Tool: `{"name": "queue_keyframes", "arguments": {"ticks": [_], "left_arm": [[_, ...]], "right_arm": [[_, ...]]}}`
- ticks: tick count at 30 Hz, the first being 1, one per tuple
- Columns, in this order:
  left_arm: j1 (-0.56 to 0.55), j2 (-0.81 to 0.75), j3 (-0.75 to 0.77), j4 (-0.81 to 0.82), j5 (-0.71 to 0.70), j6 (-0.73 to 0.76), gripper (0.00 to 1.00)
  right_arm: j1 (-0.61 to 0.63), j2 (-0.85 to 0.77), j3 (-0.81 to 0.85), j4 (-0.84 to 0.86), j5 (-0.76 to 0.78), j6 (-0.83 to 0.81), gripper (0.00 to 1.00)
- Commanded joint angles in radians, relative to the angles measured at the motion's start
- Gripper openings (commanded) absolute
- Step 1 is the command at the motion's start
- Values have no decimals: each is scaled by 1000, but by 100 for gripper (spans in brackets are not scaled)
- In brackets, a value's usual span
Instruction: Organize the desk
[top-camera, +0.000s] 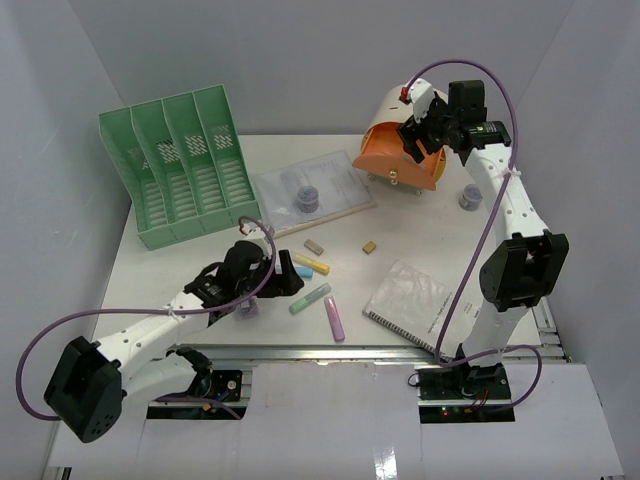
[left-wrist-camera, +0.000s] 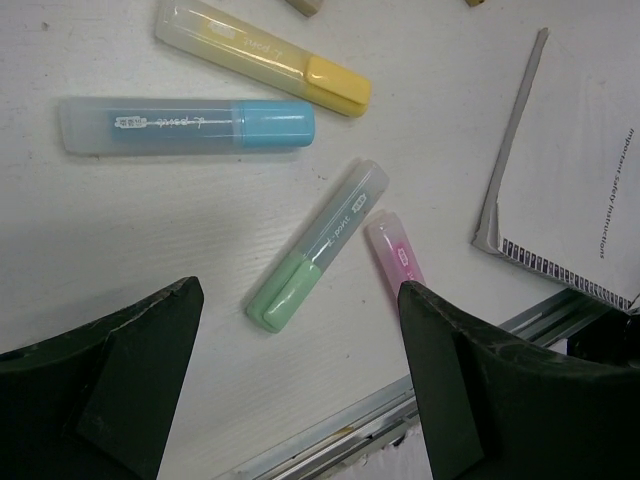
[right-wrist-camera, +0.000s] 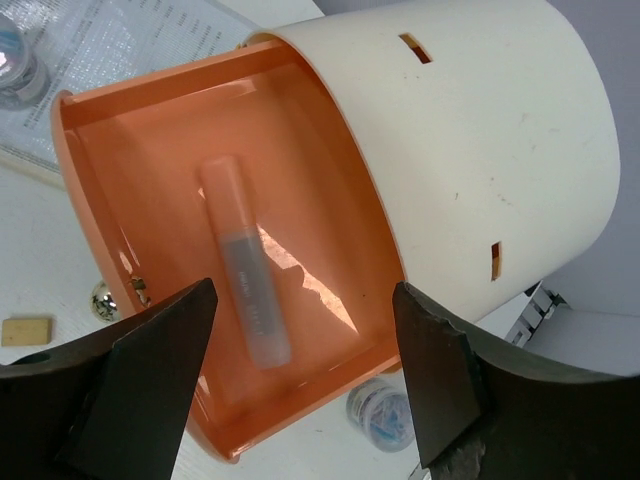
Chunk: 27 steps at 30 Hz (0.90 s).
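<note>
Overhead, the white desk (top-camera: 420, 225) carries four markers (top-camera: 310, 298), two small blocks (top-camera: 314, 244), one notebook (top-camera: 410, 300) and one green rack (top-camera: 180, 175). From the left wrist, the notebook reads "Safety Instructions". The left gripper (left-wrist-camera: 298, 290) stands wide above the desk and holds nothing. From the right wrist, the right gripper (right-wrist-camera: 305, 290) is wide and empty before the orange box (right-wrist-camera: 130, 150), with one marker (right-wrist-camera: 245, 270) inside.

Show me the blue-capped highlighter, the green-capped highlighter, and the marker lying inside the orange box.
Blue-capped clear plastic highlighter (left-wrist-camera: 187, 126), left wrist view, mid-barrel.
Green-capped clear plastic highlighter (left-wrist-camera: 318, 243), left wrist view, barrel just beside the cap.
Translucent plastic marker with grey core (right-wrist-camera: 245, 262), right wrist view, mid-barrel.
</note>
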Motion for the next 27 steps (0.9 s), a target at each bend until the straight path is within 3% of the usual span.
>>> {"name": "queue_keyframes", "arguments": {"ticks": [1,4,7,12,19,27], "left_arm": [[3,65,74,-63,-71,-104,90],[3,112,103,-106,-146,-246,90],[3,183,117,-147,-206,-465,84],[5,334,208,-222,-278,-685,73],[45,488,371,-263,-332,-793,68],[125,587,382,-315,-231,-823,54]], "right_arm": [[-10,-113,-1,6,-35,50,78],[-25,-222,-64,-2,-159,70,78],[-57,-338,-260,24,-314,70,78],[-69,-572,-640,186,-490,98,78],[-95,-716,-921,332,-625,147,78],[-134,-779,-1024,416,-672,193,78]]}}
